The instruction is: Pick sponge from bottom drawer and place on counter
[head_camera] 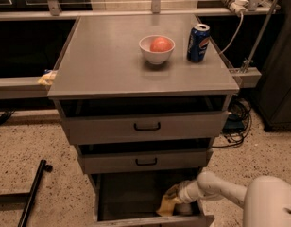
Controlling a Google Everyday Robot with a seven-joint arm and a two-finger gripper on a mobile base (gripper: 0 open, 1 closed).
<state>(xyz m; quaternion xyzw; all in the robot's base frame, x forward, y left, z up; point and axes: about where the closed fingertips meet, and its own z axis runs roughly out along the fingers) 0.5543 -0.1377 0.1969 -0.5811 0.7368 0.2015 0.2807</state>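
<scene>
The bottom drawer (129, 195) is pulled open, showing a dark deep interior. The pale yellow sponge (165, 204) hangs from my gripper in its right front part. My gripper (177, 197) reaches into the drawer from the right on a white arm (216, 189) and is holding the sponge; the sponge and arm hide its tip. The grey counter (103, 65) tops the cabinet, above the two other drawers.
A white bowl (156, 49) holding a red-orange fruit and a blue soda can (198, 42) stand on the counter's back right. A yellowish lump (46, 78) sits on the left ledge. A black bar (32, 195) lies on the floor at left. Cables (236, 122) hang at right.
</scene>
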